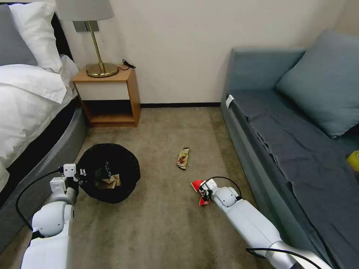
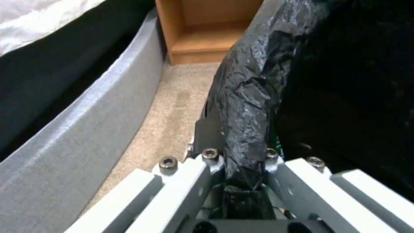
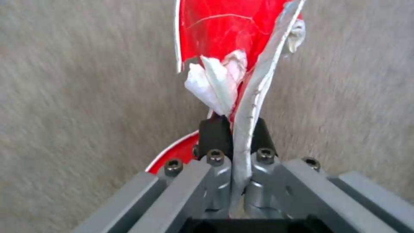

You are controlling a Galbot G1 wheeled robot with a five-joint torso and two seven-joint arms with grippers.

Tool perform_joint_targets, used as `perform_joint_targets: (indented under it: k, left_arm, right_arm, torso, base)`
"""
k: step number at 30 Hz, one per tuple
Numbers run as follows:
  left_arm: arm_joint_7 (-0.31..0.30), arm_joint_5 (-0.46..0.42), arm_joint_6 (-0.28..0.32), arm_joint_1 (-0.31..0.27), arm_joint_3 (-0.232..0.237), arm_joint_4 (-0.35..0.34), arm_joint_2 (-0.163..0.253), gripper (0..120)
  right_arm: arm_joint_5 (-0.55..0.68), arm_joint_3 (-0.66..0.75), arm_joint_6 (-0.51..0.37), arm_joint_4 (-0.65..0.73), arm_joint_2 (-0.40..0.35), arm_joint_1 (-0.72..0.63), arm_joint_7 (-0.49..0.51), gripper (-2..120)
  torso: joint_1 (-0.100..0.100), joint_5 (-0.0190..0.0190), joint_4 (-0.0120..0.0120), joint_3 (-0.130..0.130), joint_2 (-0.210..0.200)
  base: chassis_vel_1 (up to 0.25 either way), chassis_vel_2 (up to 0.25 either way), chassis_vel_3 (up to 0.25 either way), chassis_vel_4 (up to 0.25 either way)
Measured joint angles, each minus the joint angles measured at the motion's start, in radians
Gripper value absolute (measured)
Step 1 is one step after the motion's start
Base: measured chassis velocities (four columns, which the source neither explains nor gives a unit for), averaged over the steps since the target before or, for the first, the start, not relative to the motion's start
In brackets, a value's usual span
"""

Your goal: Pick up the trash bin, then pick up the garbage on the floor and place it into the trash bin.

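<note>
the left gripper (image 2: 241, 161) pinches the trash bin (image 1: 109, 172) by its crinkled black rim, a tan wrapper (image 1: 110, 181) inside. the right gripper (image 3: 235, 136) has its jaws clamped on the red snack packet (image 3: 224, 32) above the floor (image 1: 160, 216).

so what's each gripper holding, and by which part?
Left gripper is shut on the trash bin, pinching its bag-lined rim. Right gripper is shut on the red snack packet, by its edge.

Head camera looks down over carpet (image 1: 160, 220); wrist cameras sit close above it.
</note>
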Motion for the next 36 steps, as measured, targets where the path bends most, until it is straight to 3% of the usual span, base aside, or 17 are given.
perform_joint_targets:
  k: [9,18,22,36]
  left_arm:
    - [-0.002,0.0,0.001,0.009,0.001,-0.012,-0.003,1]
    - [0.002,0.002,-0.001,0.025,-0.01,-0.026,0.0,1]
    - [0.002,0.006,-0.002,0.025,-0.008,-0.026,-0.006,1]
    - [0.005,0.037,-0.001,0.008,0.024,-0.027,-0.044,1]
  right_arm:
    - [0.089,0.007,0.026,0.143,-0.005,0.029,0.016,0]
    - [0.368,-0.022,0.024,0.431,-0.009,0.066,0.02,0]
    - [0.392,-0.068,0.024,0.488,0.001,0.066,0.019,0]
    - [0.411,-0.237,0.057,0.464,0.089,0.132,0.021,0]
  torso:
    - [0.0,0.0,0.0001,0.0,0.0]
    - [0.0,-0.0001,0.0002,0.0,0.0]
    - [0.0,0.0,0.0002,0.0,0.0]
    - [0.0,0.0,0.0003,0.0,0.0]
  base:
    - [0.0,0.0,0.0,0.0]
    - [0.0,0.0,0.0,0.0]
    - [0.0,0.0,0.0,0.0]
    - [0.0,0.0,0.0,0.0]
